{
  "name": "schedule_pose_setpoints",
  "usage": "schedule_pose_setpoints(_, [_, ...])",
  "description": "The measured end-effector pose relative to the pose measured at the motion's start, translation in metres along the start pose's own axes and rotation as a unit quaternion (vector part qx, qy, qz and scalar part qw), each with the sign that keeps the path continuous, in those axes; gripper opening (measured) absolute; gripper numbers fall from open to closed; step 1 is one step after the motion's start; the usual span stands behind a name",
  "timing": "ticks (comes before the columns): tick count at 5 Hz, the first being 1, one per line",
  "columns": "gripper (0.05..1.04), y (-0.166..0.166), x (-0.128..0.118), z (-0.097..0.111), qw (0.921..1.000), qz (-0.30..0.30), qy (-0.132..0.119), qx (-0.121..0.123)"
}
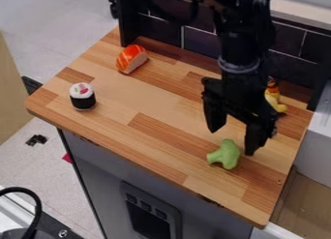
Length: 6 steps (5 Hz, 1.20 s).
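Observation:
The black gripper hangs over the right part of the wooden counter, its two fingers spread open with nothing between them. Just below and between the fingertips lies a green broccoli piece on the wood. Behind the gripper on the right, partly hidden by it, is a yellow toy with an orange-red top. An orange-and-white sushi piece rests near the back left. At the left stands a sushi roll with a black band and a white top.
A dark tiled backsplash runs along the counter's back edge, behind the arm. A grey-white box-like unit adjoins the right side. The counter's front edge drops to a grey cabinet front.

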<state>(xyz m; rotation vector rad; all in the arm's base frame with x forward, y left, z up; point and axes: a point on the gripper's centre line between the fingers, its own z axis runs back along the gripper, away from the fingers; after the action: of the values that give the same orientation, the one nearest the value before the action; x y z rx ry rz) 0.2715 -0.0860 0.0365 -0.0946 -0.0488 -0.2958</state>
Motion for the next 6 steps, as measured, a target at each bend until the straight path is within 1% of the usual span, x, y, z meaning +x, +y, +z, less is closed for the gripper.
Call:
schedule_pose_setpoints(2, [0.999,0.002,-0.009,-0.016,0.9999,-0.007,0.005,0.012])
schedule_pose_setpoints(4, [0.998,0.012,-0.008,-0.036,0.9993,-0.004,-0.005,0.038])
schedule_pose_setpoints(5, [0.951,0.013,-0.007,-0.037,0.9993,-0.008,-0.007,0.037])
schedule_pose_setpoints(6, [0.712,0.016,-0.007,-0.035,0.9998,0.008,-0.007,0.017])
